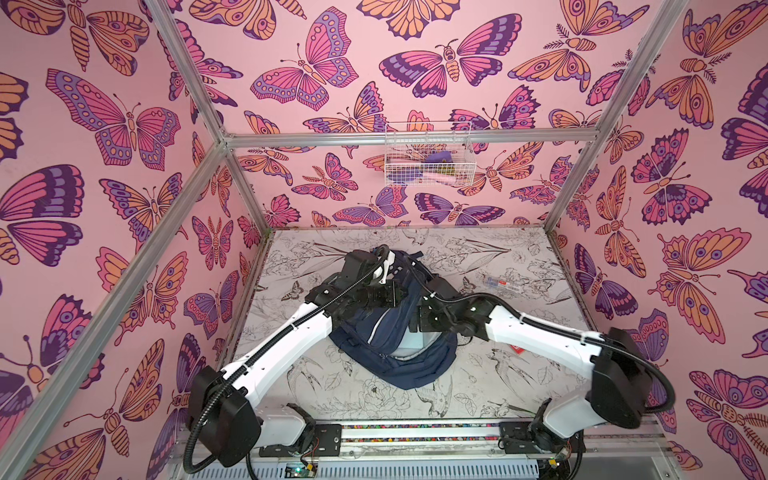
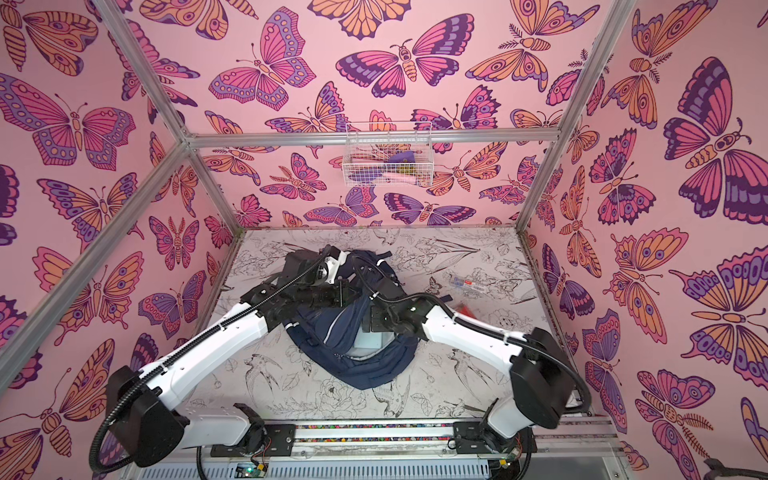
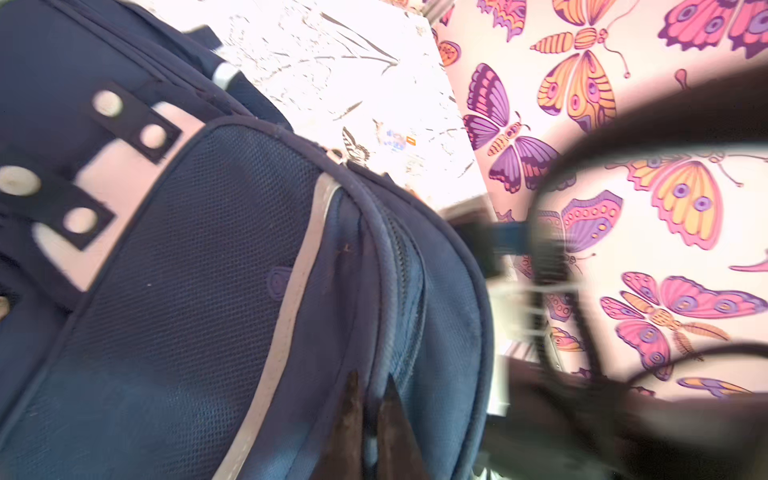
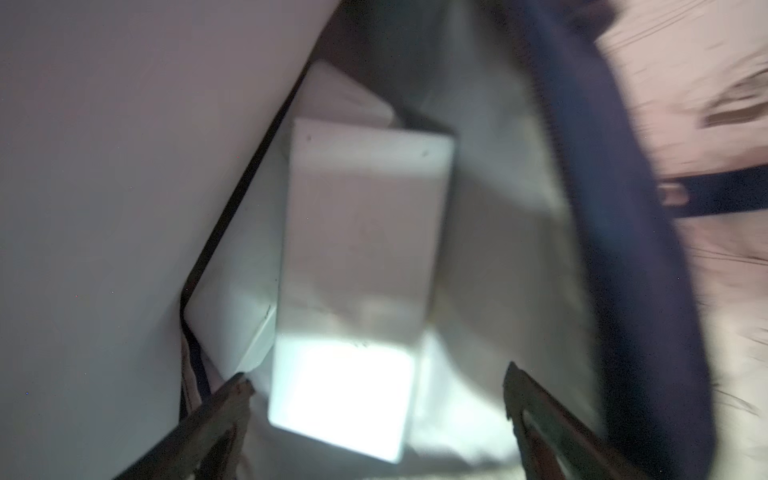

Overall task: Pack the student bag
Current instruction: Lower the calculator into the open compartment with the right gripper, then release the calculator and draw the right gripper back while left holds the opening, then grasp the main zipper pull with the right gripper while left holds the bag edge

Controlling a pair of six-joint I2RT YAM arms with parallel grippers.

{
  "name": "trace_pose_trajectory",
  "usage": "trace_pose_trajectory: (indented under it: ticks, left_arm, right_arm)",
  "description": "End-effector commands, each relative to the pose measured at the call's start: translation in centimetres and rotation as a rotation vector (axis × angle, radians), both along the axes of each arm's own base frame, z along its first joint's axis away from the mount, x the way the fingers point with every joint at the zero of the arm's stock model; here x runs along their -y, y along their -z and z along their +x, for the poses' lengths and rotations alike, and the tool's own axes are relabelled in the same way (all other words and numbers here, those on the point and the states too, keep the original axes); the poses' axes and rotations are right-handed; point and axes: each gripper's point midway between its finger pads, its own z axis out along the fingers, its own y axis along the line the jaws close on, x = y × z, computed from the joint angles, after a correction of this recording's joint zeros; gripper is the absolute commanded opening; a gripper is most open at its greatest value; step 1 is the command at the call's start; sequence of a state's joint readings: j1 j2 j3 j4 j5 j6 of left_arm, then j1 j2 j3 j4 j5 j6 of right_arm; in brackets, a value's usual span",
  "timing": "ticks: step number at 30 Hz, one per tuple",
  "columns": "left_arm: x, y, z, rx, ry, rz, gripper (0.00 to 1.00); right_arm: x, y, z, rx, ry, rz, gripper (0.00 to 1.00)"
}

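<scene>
The student bag (image 1: 395, 368) (image 2: 357, 372), navy with pale stripes, lies in the middle of the table with its main opening facing the right arm. My left gripper (image 3: 372, 377) (image 1: 397, 296) is shut on a fold of the bag's fabric beside the zip (image 3: 401, 266). My right gripper (image 4: 376, 372) is open at the mouth of the bag, and in both top views its fingers are seen over the bag's opening. A white flat box-like item (image 4: 361, 232) (image 1: 409, 343) lies inside against the pale lining, between and beyond the open fingers and held by neither.
A white wire basket (image 1: 428, 160) with small items hangs on the back wall. A clear packet (image 1: 505, 282) lies on the table to the right of the bag. A small red item (image 1: 515, 348) shows under the right arm. Butterfly-patterned walls close in three sides.
</scene>
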State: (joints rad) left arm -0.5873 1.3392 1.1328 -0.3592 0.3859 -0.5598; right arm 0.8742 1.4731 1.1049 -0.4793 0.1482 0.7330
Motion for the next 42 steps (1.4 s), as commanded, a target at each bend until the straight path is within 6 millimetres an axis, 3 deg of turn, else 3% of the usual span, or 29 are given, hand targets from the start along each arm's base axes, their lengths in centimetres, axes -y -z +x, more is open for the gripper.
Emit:
trace_pose_trajectory:
  ticks: [1, 2, 5, 10, 11, 16, 22, 27, 31, 35, 39, 42]
  left_arm:
    - [1.4, -0.6, 0.2, -0.01, 0.04, -0.083, 0.14]
    - [1.5, -0.1, 0.2, -0.025, 0.038, -0.08, 0.28]
    - [0.9, 1.0, 0.2, -0.052, -0.001, -0.063, 0.55]
    - [-2.0, 2.5, -0.6, -0.09, -0.098, -0.016, 0.69]
    - [-3.1, 1.7, -1.3, -0.074, -0.121, -0.015, 0.7]
    - [-7.2, 4.2, -3.9, -0.149, -0.209, 0.067, 0.69]
    - [-9.4, 7.8, -8.1, -0.267, -0.238, 0.092, 0.69]
    - [-9.7, 10.4, -9.6, -0.381, -0.268, 0.088, 0.74]
    - [-8.7, 11.1, -9.2, -0.432, -0.271, 0.054, 0.71]
    - [-7.9, 12.0, -8.4, -0.463, -0.292, 0.024, 0.66]
    - [-7.4, 13.5, -8.5, -0.526, -0.29, 0.035, 0.55]
    - [-7.1, 13.9, -8.9, -0.552, -0.269, 0.026, 0.55]
  right_arm:
    - [4.8, -2.7, -0.5, 0.099, 0.13, -0.064, 0.93]
    - [6.4, -2.7, -1.1, 0.101, 0.16, -0.089, 0.92]
    - [9.8, -2.7, -2.8, 0.102, 0.212, -0.125, 0.9]
    - [11.8, -2.3, -4.9, 0.093, 0.217, -0.088, 0.84]
    - [11.7, -2.2, -5.2, 0.092, 0.211, -0.072, 0.82]
    - [9.9, -2.1, -5.3, 0.086, 0.157, -0.033, 0.74]
    - [6.2, -1.9, -5.3, 0.088, 0.065, -0.073, 0.66]
    - [3.2, -1.6, -6.0, 0.104, -0.016, -0.115, 0.65]
    - [1.6, -1.1, -6.6, 0.106, -0.056, -0.125, 0.64]
    - [1.2, -1.0, -7.1, 0.113, -0.073, -0.142, 0.64]
    - [1.5, -1.2, -7.3, 0.115, -0.063, -0.137, 0.62]
    - [1.6, -1.7, -7.2, 0.126, -0.059, -0.125, 0.61]
